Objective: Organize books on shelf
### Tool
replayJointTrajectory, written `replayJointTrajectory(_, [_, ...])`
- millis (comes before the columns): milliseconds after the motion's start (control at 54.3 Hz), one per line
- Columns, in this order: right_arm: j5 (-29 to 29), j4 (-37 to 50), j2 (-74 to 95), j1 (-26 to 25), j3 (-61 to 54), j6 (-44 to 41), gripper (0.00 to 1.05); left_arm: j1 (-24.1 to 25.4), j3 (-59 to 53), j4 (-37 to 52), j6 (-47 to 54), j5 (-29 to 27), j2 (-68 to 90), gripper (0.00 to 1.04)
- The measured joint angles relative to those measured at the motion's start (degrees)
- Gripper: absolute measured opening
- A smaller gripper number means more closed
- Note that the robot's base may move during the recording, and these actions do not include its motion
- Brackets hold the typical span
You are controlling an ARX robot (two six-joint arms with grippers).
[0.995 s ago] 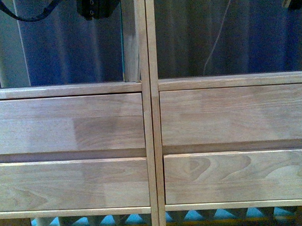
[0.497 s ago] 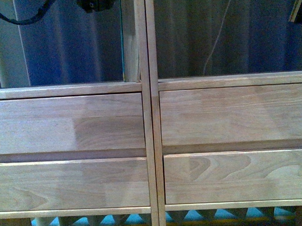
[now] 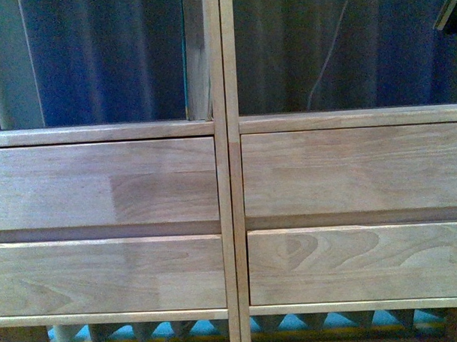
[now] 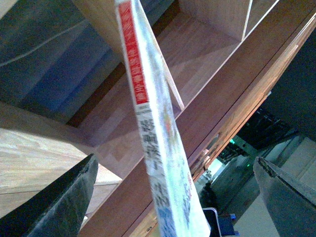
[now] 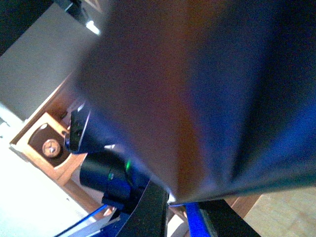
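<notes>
The left gripper (image 4: 175, 159) straddles a white-spined book (image 4: 153, 128), its fingers (image 4: 64, 197) spread wide and clear of both covers, apparently so the book can stand tilted on its own inside a compartment of the shelf (image 4: 207, 69). A blurred dark surface (image 5: 197, 98) hides much of the right gripper's view, but its fingers show close together at the bottom.

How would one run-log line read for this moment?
left gripper: open | book: between spread fingers | shelf: behind book | right wrist view: blurred

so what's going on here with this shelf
A two-armed robot is working at a wooden shelf. Its left gripper is open, fingers wide apart, with a thin white book, red print on its spine, seen edge-on between them. The right wrist view is too blurred to tell what that arm is doing.
</notes>
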Motion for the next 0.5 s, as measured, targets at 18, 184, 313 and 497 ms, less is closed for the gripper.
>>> replayJointTrajectory(18, [-0.3,0.2,-0.1,0.1,-0.1,-0.1,0.07,-0.1,0.0,0.0,0.0,0.0,0.0,0.97])
replayJointTrajectory(184, [-3.4,2.4,-1.3,1.1,-2.0,-1.3,0.07,-1.6,0.0,-0.9,0.8,1.0,0.2,0.96])
replayJointTrajectory(313, [-4.3,2.4,-1.8,1.6,-2.7,-2.3,0.07,-1.9,0.0,-1.4,1.2,1.2,0.3,0.75])
replayJointTrajectory(497, [-4.4,2.3,-1.9,1.7,-2.8,-2.6,0.07,-1.9,-0.8,1.0,1.5,2.1,0.2,0.50])
